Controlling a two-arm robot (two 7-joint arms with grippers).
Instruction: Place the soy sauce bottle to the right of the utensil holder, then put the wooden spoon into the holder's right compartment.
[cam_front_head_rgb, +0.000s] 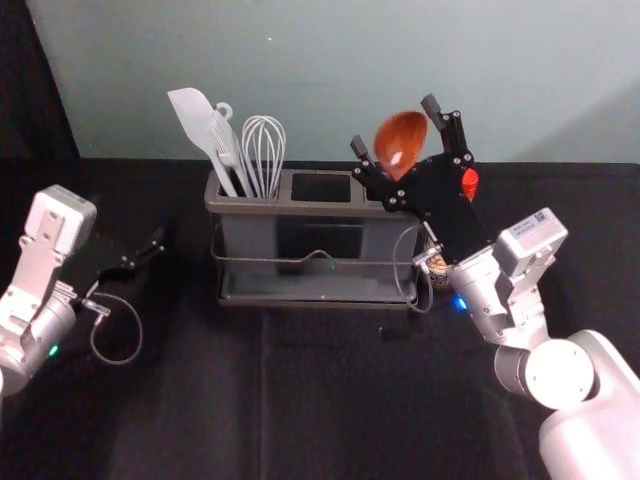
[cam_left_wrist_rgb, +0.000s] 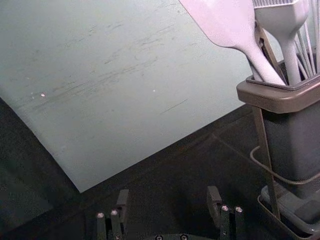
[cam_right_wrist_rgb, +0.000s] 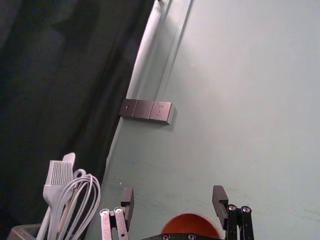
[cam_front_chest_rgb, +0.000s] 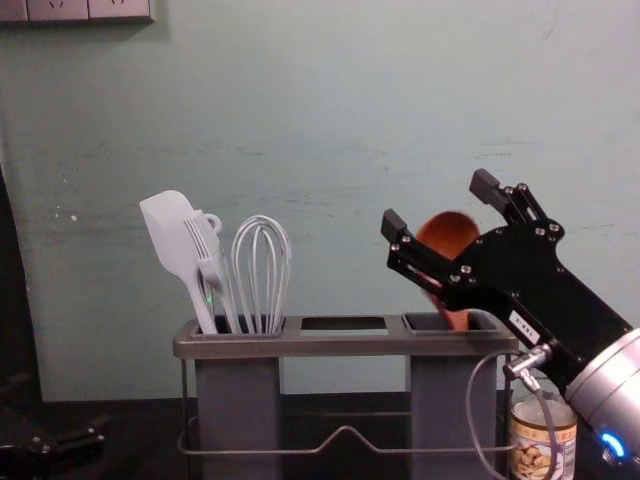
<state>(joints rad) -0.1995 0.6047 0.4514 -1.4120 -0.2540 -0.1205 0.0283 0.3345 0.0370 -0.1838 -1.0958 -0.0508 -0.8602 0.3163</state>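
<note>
Chest view puts my right gripper above the right compartment of the utensil holder, fingers spread apart and clamped on nothing. The wooden spoon stands in that compartment, bowl up, beside those fingers; I can't tell whether they touch it. Just right of the holder stands the soy sauce bottle, partly hidden. The spatula, brush and whisk lean in the left compartment. On head view, my left gripper is parked left of the holder, released.
</note>
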